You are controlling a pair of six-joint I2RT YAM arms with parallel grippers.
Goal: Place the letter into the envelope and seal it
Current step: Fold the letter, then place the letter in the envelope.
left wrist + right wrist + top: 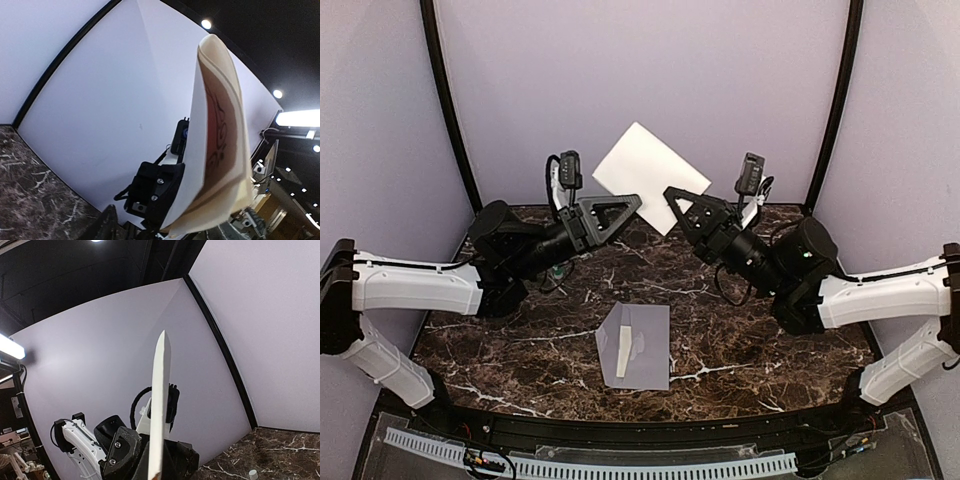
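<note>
Marble tabletop (pixel 770 350) bears the envelope (pixel 648 350) (flap open); letter (pixel 645 165) held aloft.

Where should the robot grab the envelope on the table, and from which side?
Probably the triangular flap on the left side of the envelope, coming in from the left. The body lies flat on the table, leaving nothing to pinch; the flap seems to lift a little.

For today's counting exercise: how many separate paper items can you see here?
2. The letter is in the air, pinched by the right gripper, the left gripper at its edge; its fold may hide more sheets. The envelope lies on the table.
</note>
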